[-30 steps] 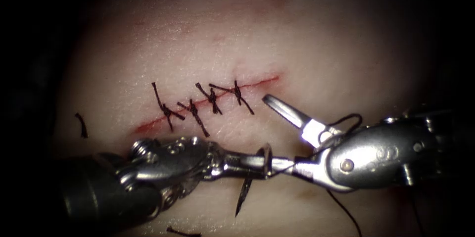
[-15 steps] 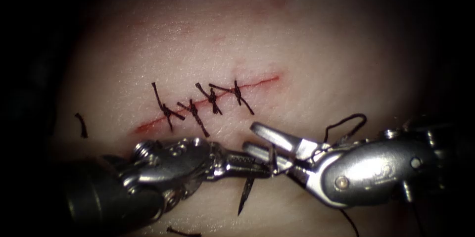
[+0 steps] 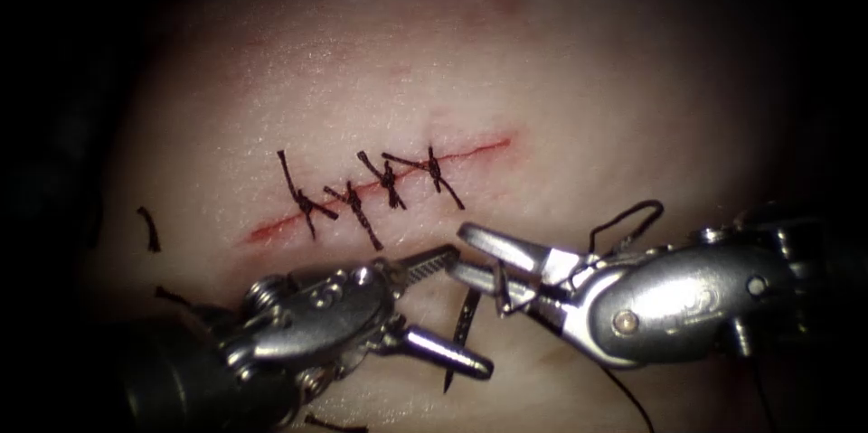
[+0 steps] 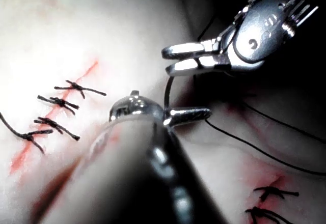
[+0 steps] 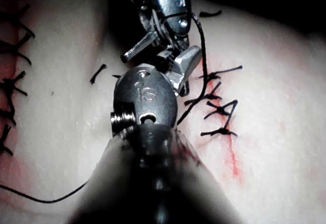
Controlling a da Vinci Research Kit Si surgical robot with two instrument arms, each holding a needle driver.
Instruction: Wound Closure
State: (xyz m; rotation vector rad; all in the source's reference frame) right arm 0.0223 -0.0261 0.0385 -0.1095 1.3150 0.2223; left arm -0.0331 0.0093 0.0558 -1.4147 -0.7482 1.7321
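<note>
Pale tissue (image 3: 579,62) fills the field, bearing one cut (image 3: 380,182) crossed by four knotted stitches (image 3: 389,182). Two tools meet just below the cut. The right tool (image 3: 470,257) grips the needle (image 3: 466,329) near its upper end, its jaws nearly closed; the needle hangs free of the tissue between both tools, its top hidden behind the jaws. The left tool (image 3: 457,311) stands with jaws spread, holding nothing. One thread (image 3: 624,221) loops behind the right tool. Three cut thread ends (image 3: 149,228) lie beside the left tool.

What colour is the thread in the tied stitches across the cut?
Black; the stitches show best in the endoscope view, crossing the red cut.
</note>
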